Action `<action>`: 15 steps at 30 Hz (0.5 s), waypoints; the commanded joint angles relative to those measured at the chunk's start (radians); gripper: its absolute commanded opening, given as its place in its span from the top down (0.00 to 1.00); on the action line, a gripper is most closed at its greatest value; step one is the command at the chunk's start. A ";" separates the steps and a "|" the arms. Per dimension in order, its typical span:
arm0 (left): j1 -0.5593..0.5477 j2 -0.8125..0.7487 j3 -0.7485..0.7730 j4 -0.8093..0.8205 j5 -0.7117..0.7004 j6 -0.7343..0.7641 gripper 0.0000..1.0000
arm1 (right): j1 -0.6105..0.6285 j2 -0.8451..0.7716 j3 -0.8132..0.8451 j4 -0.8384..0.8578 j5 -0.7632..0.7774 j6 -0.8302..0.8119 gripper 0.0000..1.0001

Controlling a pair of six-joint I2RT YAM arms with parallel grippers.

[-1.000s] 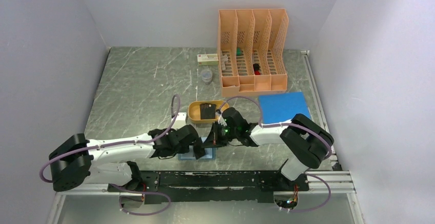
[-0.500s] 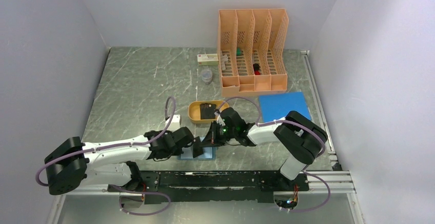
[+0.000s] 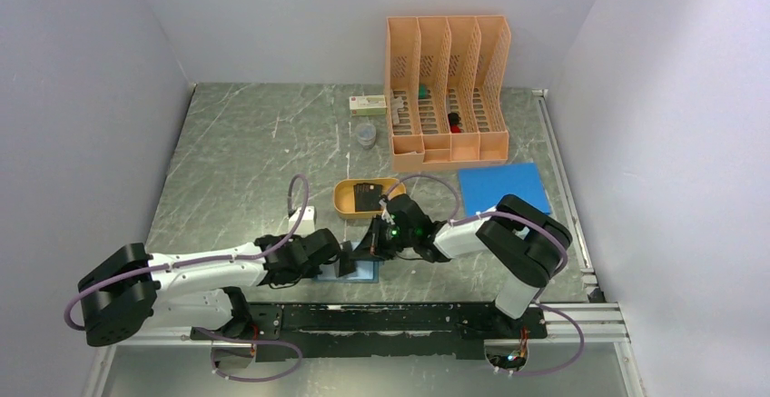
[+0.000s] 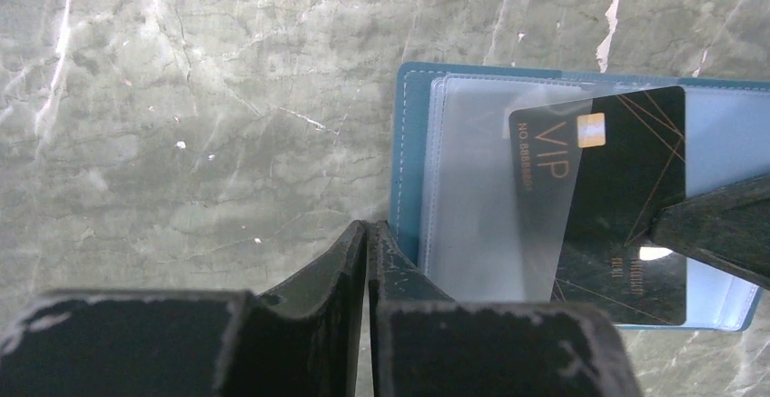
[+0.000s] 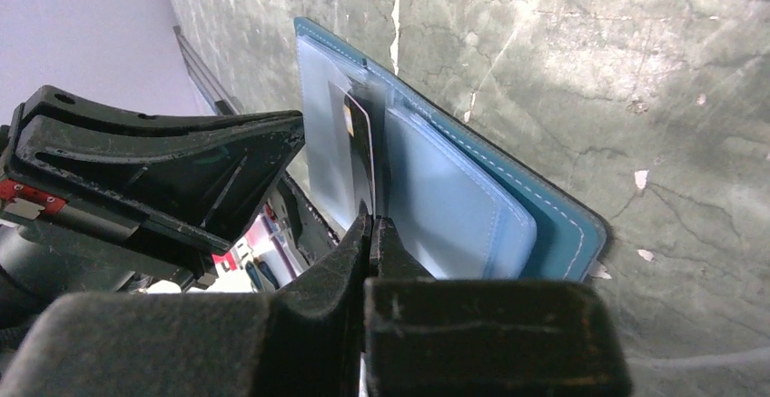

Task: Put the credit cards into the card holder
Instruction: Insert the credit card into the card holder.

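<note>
The teal card holder (image 3: 365, 272) lies open near the table's front edge, clear pockets up (image 4: 410, 143). My right gripper (image 3: 369, 249) is shut on a black VIP credit card (image 4: 626, 197), whose left part sits under a clear pocket flap. In the right wrist view the card (image 5: 361, 152) stands edge-on between the pockets of the holder (image 5: 508, 206), held at my right gripper (image 5: 372, 224). My left gripper (image 4: 368, 231) is shut with nothing visible between the fingers, its tip at the holder's left edge (image 3: 342, 262). More dark cards (image 3: 365, 195) lie in the orange tray (image 3: 343, 201).
A bright-blue sheet (image 3: 501, 188) lies right of the tray. An orange file organizer (image 3: 447, 88) stands at the back, with a white box (image 3: 368, 103) and a small clear cup (image 3: 365, 133) beside it. A white block (image 3: 302, 216) is part of the left arm.
Both grippers have shifted slightly left over the card holder. The right gripper has carried the card leftward with it.
</note>
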 commanded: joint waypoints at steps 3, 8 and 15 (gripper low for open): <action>0.004 0.023 -0.067 0.057 0.060 -0.020 0.90 | 0.016 0.004 -0.034 0.018 0.082 0.038 1.00; 0.004 0.020 -0.077 0.070 0.067 -0.016 0.91 | 0.016 -0.011 -0.044 0.008 0.108 0.049 1.00; 0.004 0.019 -0.091 0.094 0.085 -0.013 0.92 | 0.028 0.001 -0.035 0.005 0.129 0.070 1.00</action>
